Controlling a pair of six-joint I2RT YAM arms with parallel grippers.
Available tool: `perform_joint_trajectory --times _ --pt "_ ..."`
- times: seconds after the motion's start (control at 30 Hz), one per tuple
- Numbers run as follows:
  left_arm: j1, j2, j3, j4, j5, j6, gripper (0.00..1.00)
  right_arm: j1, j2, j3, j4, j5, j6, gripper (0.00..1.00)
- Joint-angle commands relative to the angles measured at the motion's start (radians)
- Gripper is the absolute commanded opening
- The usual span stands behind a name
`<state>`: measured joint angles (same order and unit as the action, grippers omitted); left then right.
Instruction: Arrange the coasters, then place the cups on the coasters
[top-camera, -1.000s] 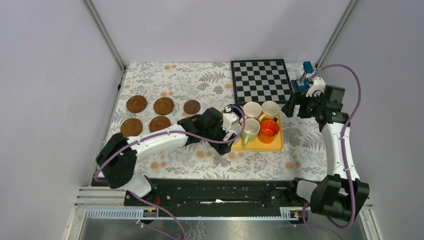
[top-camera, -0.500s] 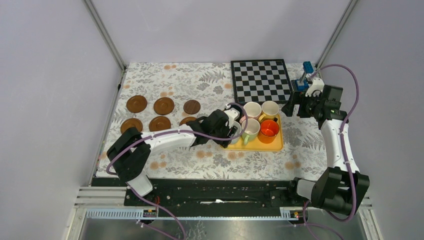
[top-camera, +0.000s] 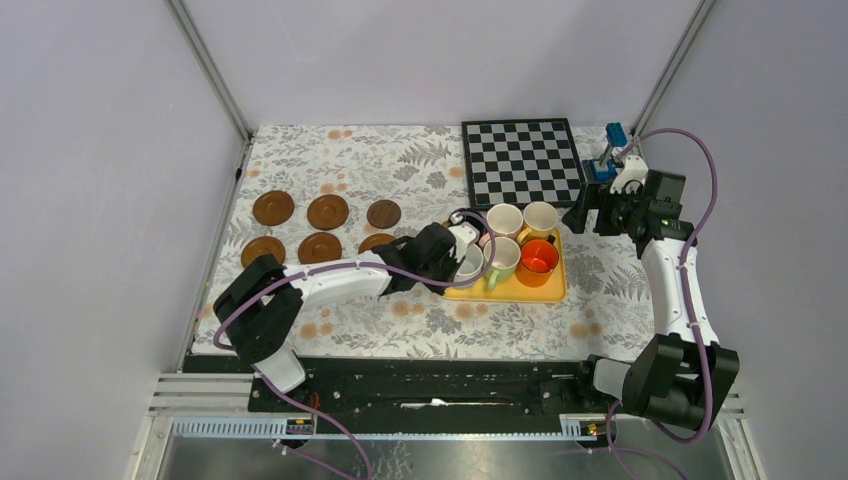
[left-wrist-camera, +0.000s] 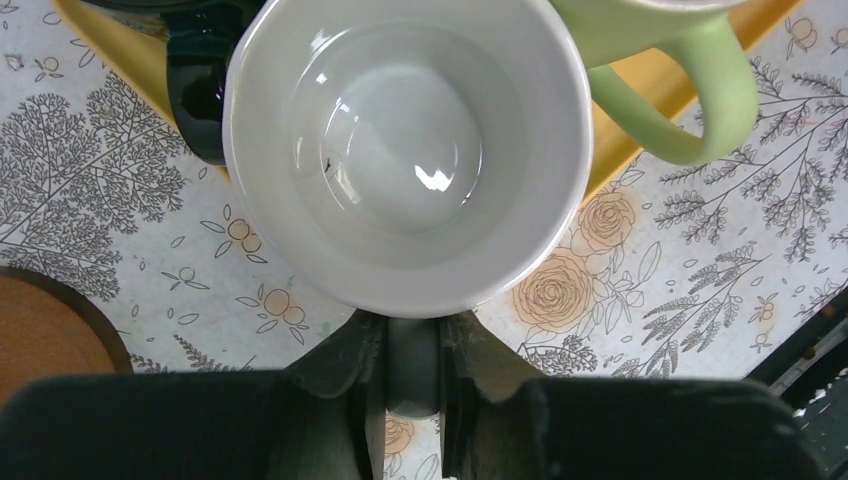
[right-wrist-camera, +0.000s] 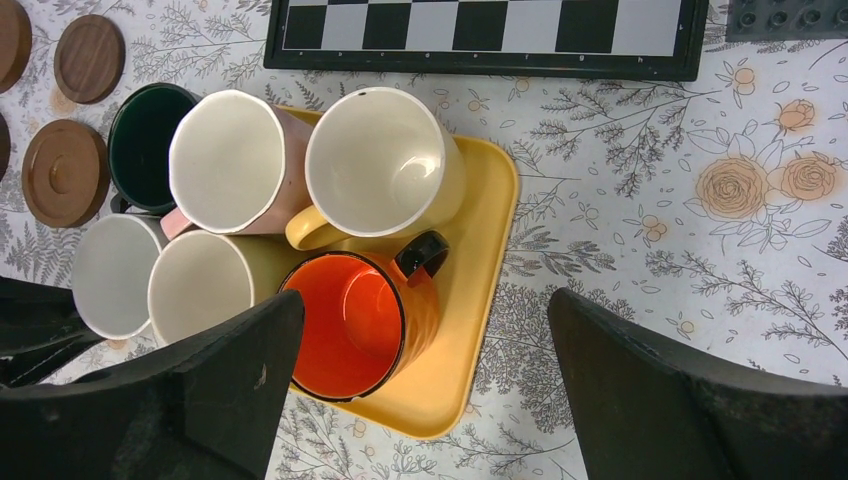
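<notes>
Your left gripper has just come together: a second ago its fingers were wide apart beside the tray, and now they are clamped on the handle of the white cup. In the left wrist view you see the handle pressed between the two fingers at the bottom centre, and the cup mouth fills the upper middle of the frame. The light green cup stands just beside it at the upper right.

In the top view the white cup sits at the lower left corner of the tray, near the centre of the picture. It is not yet off the tray.

The six coasters lie in two rows on the table, left of centre, and none carries a cup. So I judge that arranging is done and the first cup is now ready for lifting.

Your right gripper hangs with fingers wide apart to the right of the other cups, holding nothing.
</notes>
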<state>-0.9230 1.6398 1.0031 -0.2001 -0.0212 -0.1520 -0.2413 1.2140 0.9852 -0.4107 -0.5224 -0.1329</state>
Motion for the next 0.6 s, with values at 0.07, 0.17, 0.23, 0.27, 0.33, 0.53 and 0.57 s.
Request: perform_joint_trajectory --times 0.07,0.17,0.23,0.27,0.33,0.53,0.57 --pt "0.001 -0.061 0.01 -0.044 0.005 0.016 0.0 0.004 -0.023 -0.003 0.019 -0.05 -0.017 0.98" --pt "0.006 -0.085 0.018 -0.064 -0.003 0.021 0.0 0.003 -0.003 0.013 -0.02 -0.087 -0.058 0.98" --pt "0.012 -0.101 0.027 -0.087 -0.006 0.022 0.0 0.004 0.014 0.024 -0.042 -0.097 -0.065 0.98" --pt "0.016 -0.11 0.03 -0.094 -0.005 0.021 0.0 0.004 0.019 0.028 -0.045 -0.099 -0.066 0.98" --pt "0.017 -0.133 0.039 -0.119 -0.005 0.015 0.0 0.003 0.023 0.032 -0.049 -0.116 -0.073 0.98" --pt "0.05 -0.221 0.099 -0.225 0.003 0.003 0.0 0.004 0.016 0.036 -0.047 -0.115 -0.072 0.98" --pt "0.069 -0.243 0.108 -0.24 0.013 0.0 0.0 0.004 0.016 0.04 -0.051 -0.113 -0.073 0.98"
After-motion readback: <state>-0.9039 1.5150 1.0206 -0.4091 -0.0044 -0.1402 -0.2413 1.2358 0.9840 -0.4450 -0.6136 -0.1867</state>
